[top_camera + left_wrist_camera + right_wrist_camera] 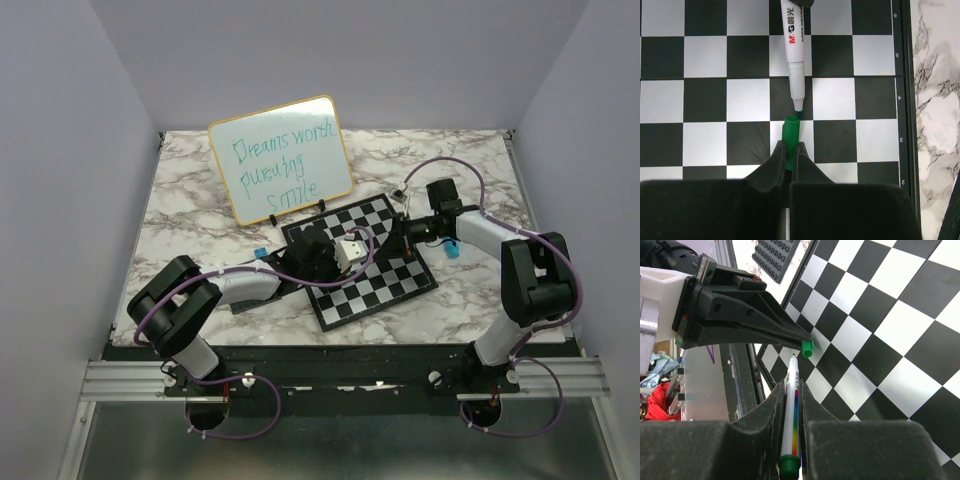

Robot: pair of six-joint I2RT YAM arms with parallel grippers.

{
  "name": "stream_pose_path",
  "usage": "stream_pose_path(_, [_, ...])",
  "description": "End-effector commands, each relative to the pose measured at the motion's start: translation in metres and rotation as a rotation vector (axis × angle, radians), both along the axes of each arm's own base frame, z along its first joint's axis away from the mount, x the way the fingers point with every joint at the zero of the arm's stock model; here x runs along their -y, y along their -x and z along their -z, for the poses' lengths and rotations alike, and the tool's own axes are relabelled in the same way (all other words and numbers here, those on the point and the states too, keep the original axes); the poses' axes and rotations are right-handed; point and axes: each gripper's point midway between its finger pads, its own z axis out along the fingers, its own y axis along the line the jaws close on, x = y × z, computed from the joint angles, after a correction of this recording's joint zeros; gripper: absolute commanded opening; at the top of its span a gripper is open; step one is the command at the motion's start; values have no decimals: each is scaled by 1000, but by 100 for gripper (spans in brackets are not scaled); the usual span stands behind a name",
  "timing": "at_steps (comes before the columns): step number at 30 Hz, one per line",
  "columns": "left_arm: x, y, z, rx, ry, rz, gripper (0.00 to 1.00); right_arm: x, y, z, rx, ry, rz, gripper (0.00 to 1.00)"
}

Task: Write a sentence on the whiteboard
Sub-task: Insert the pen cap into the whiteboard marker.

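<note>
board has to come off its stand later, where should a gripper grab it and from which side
On the whiteboard, probably the top frame edge, coming down from above. It stands leaning back on a small stand, so that thin edge is free, and jaws there stay clear of the sentence.

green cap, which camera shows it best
Left wrist: the green cap sits dead centre, pinched in the left gripper, marker tip at its mouth. Right wrist shows it small; top view doesn't show it.
</note>
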Motion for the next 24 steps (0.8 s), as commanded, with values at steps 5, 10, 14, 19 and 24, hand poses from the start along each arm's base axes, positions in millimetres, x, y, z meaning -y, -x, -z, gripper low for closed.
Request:
stream_pose_path(5, [-3, 1, 12, 3, -38, 4, 0, 0, -13, 8, 15, 46, 30, 1])
stream_pose_path(10, [-4, 1, 11, 2, -37, 1, 0, -1, -13, 10, 0, 43, 32, 1])
stream_pose_path(14, [-4, 1, 11, 2, -36, 1, 0, -2, -12, 12, -12, 38, 26, 1])
stream_pose_path(19, [-4, 1, 12, 2, -38, 2, 0, -4, -10, 12, -19, 31, 20, 1])
stream_pose_path(24, [-4, 2, 13, -2, -39, 2, 0, -7, -9, 14, -29, 29, 14, 1])
